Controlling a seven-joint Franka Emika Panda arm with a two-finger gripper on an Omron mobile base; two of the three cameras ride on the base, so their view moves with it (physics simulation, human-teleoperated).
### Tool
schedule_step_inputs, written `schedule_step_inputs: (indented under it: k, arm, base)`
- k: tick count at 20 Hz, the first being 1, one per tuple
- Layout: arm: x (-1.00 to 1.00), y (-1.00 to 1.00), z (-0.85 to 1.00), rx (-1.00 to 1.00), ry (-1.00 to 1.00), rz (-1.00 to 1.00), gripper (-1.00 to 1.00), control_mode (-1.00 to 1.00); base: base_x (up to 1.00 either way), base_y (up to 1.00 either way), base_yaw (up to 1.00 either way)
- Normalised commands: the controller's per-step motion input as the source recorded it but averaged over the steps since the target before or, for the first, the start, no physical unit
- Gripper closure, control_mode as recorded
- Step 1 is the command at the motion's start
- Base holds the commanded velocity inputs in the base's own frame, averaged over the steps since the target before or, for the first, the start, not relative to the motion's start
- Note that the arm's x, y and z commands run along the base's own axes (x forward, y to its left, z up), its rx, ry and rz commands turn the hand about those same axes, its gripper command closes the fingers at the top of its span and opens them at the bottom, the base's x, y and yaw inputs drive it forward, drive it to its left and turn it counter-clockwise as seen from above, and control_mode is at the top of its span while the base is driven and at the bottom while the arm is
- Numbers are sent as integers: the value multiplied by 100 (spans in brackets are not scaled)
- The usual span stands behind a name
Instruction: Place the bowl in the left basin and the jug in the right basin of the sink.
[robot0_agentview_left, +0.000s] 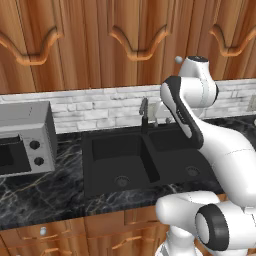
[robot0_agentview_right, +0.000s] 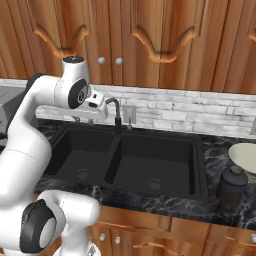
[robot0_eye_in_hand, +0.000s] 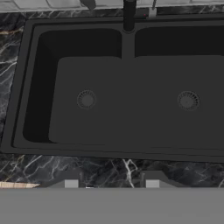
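Hovering high over the sink (robot0_eye_in_hand: 127, 48), pincer (robot0_eye_in_hand: 111, 181) pointed down at the near rim, its two tips set apart and grasping nothing. Left basin (robot0_eye_in_hand: 83, 96) bare but for its round drain; right basin (robot0_eye_in_hand: 183, 96) likewise. Faucet (robot0_agentview_right: 116, 114) standing at the far edge on the centre divider, arching forward. Bowl (robot0_agentview_right: 245, 157) resting on the dark marble bench (robot0_agentview_right: 220, 145), right of the sink, cut off by the frame's right edge. Jug (robot0_agentview_right: 232, 186) upright on the bench just near of the bowl, close to the right basin's near right corner. Both outside the sink. Microwave (robot0_agentview_left: 25, 137) on the bench well left of the left basin.
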Motion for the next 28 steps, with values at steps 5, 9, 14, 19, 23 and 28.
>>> schedule_step_inputs:
  k: [5, 9, 14, 19, 23, 28]
  arm:
    - [0, 0, 0, 0, 0, 0, -100, 100]
    - [0, 0, 0, 0, 0, 0, -100, 100]
    - [0, 0, 0, 0, 0, 0, -100, 100]
    - [0, 0, 0, 0, 0, 0, -100, 100]
    - [0, 0, 0, 0, 0, 0, -100, 100]
    - [0, 0, 0, 0, 0, 0, -100, 100]
  base:
    - [0, 0, 0]
    - [0, 0, 0]
    - [-11, -14, 0]
    - [-8, -26, 6]
    - [-13, -31, 6]
    - [-20, -31, 0]
